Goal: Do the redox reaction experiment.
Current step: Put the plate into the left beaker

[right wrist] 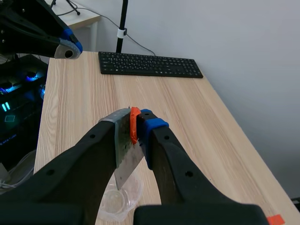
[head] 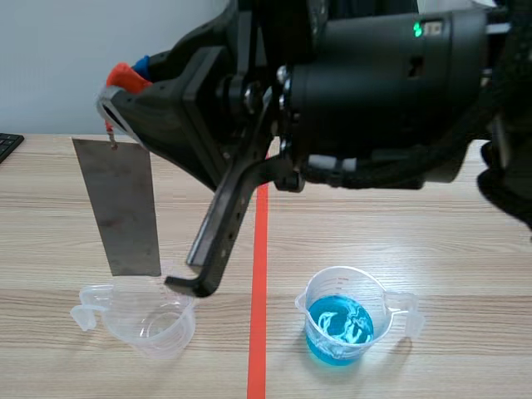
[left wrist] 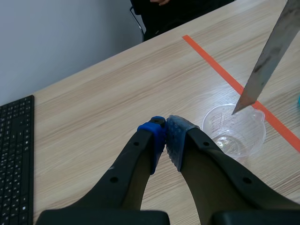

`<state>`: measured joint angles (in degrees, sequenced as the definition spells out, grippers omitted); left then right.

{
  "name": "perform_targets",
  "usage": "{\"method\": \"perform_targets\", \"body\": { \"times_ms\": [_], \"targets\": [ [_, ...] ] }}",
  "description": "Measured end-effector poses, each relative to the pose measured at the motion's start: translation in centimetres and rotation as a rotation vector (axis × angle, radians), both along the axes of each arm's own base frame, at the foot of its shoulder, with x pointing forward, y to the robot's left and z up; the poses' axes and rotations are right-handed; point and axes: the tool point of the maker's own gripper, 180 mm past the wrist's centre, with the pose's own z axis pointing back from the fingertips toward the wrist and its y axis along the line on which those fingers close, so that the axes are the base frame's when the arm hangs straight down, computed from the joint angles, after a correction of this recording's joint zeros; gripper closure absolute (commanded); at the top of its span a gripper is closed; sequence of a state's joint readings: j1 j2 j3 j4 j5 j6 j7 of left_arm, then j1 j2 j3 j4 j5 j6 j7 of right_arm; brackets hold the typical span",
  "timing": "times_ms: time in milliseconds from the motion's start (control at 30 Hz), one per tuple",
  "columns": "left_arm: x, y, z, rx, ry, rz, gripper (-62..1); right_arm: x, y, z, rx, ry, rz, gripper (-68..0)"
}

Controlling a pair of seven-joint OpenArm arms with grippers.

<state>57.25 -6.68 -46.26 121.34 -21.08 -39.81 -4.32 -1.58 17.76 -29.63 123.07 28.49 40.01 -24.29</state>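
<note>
In the scene view the right gripper (head: 119, 93) dangles a metal strip (head: 125, 208) with its end over the empty cup (head: 158, 322), at nine o'clock from the blue cup (head: 339, 320). In the left wrist view the left gripper (left wrist: 165, 136) is closed on nothing. In the right wrist view the fingers pinch the red clip on the strip's top edge. The strip looks thin, stiff, light and probably slick, so it is best held there.

Readable text: none anywhere.
Empty cup (left wrist: 233, 131): faint graduation marks on the clear wall, too small to read.
Keyboard (right wrist: 150, 64): key legends too small to make out.
Right arm housing (head: 391, 83): small green light (head: 418, 30) lit, no lettering legible beside it.
</note>
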Motion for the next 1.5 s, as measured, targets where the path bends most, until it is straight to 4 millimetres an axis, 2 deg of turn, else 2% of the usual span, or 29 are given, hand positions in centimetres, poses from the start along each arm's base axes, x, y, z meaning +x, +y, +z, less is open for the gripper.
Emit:
{"method": "perform_targets", "body": {
  "times_ms": [200,367,600,1067,1267,1500],
  "targets": [
    [-0.1,0.1,0.0,-0.007,-0.002,0.012,-4.5,0.1,0.9,-1.8,-0.034,0.011,-0.007,-1.7],
    [-0.1,0.1,0.0,-0.007,-0.003,0.012,-4.5,-0.2,2.0,-2.6,-0.035,0.022,0.008,-1.7],
    [-0.1,0.1,0.0,-0.007,-0.003,0.012,-4.5,0.8,2.9,-4.3,-0.064,0.041,-0.018,-1.8],
    [-0.1,0.1,0.0,-0.007,-0.003,0.012,-4.5,1.4,2.5,-4.8,-0.079,0.038,-0.053,-1.7],
    [-0.1,0.1,0.0,-0.007,-0.003,0.012,-4.5,2.0,2.4,-7.0,-0.095,0.088,-0.062,-1.7],
    [-0.1,0.1,0.0,-0.007,-0.003,0.012,-4.5,3.0,1.8,-10.5,-0.157,0.124,-0.087,-1.7]
  ]
}}
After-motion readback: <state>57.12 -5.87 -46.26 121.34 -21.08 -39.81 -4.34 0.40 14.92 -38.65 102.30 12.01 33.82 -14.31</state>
